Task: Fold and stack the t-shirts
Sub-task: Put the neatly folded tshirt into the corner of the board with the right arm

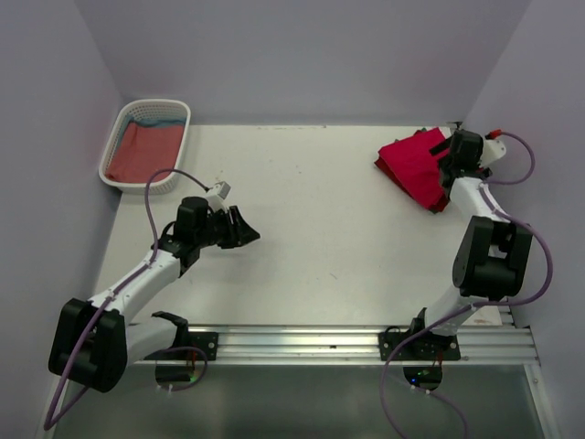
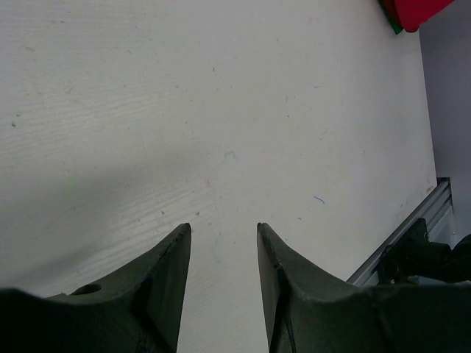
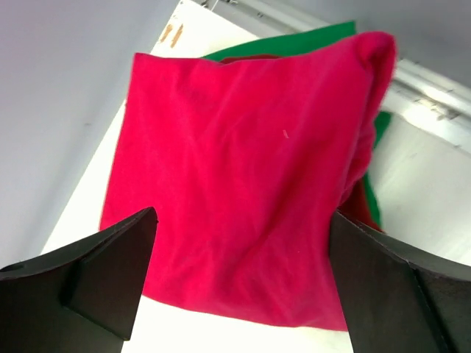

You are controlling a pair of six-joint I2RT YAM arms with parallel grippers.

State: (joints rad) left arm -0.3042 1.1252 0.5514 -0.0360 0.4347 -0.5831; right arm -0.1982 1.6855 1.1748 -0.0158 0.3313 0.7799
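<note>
**Desk:** What are your jaws doing?

**Operator:** On my right gripper [image 3: 243, 217] the jaws are spread wide and pinching nothing. The crimson t-shirt [image 3: 235, 169] lies folded directly below the gap, with its near edge running across it

**Desk:** And the left?

**Operator:** The left gripper [image 2: 221, 229] is parted partway and empty. It hovers over bare table [image 2: 221, 110] on the left side, well apart from any cloth. I read that as parked clear while my right arm works the far right corner

**Desk:** Why that corner?

**Operator:** That's where the stack is, I'd say. A green t-shirt [image 3: 294, 38] pokes out past the crimson one's far edge, and a darker red t-shirt [image 3: 355, 204] shows along its right side, so crimson is the top layer. It looks skewed to the ones beneath and puffy at one corner, so I might square it up

**Desk:** Anything left to fold?

**Operator:** In the far left corner the white basket [image 1: 114, 174] holds a dusty-red t-shirt [image 1: 142, 151], with a blue t-shirt [image 1: 160, 119] behind it. By my reckoning those two are not yet done, and my left arm is the nearer one to fetch them
</note>
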